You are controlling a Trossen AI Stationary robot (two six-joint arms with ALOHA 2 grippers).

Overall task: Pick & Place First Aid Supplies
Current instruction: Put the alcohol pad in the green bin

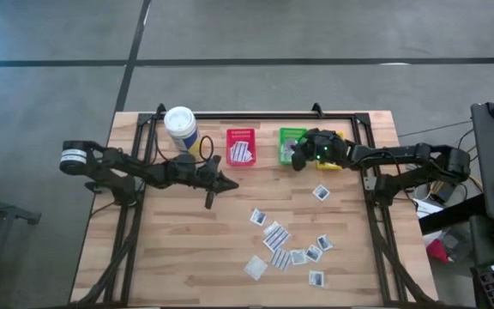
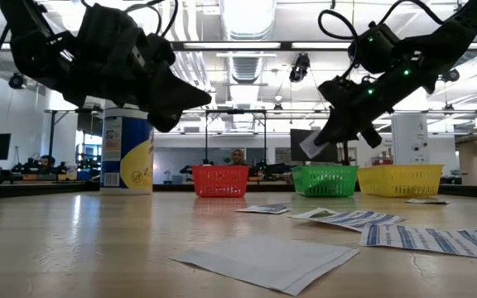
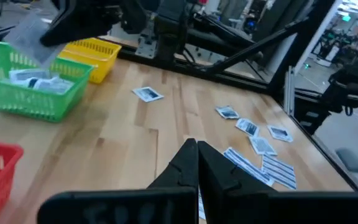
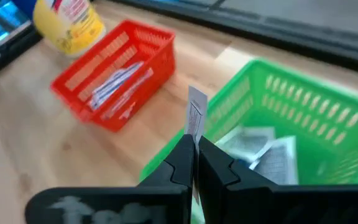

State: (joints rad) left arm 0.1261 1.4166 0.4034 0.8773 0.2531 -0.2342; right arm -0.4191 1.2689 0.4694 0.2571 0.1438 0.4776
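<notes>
My right gripper (image 4: 194, 144) is shut on one small white packet (image 4: 196, 115) and hovers over the green bin (image 4: 303, 118), which has packets lying in it. In the high view it (image 1: 298, 160) is above that bin's middle. My left gripper (image 1: 225, 183) is shut on nothing and hangs above bare table in front of the red bin (image 1: 241, 146), which holds striped packets. Several more first aid packets (image 1: 290, 245) lie flat on the near right part of the table. My right gripper pinches the packet's lower edge (image 4: 194, 134) between its two fingers. The fingers slant down, coming from the table's right side. The packet sticks out past the fingertips, seen edge-on, lifted clear above the green bin (image 2: 325, 180).
A white canister with a yellow label (image 1: 181, 127) stands at the far left beside the red bin. The yellow bin (image 2: 400, 180) sits right of the green one, mostly under my right arm in the high view. Bare wood lies at the table's left and middle.
</notes>
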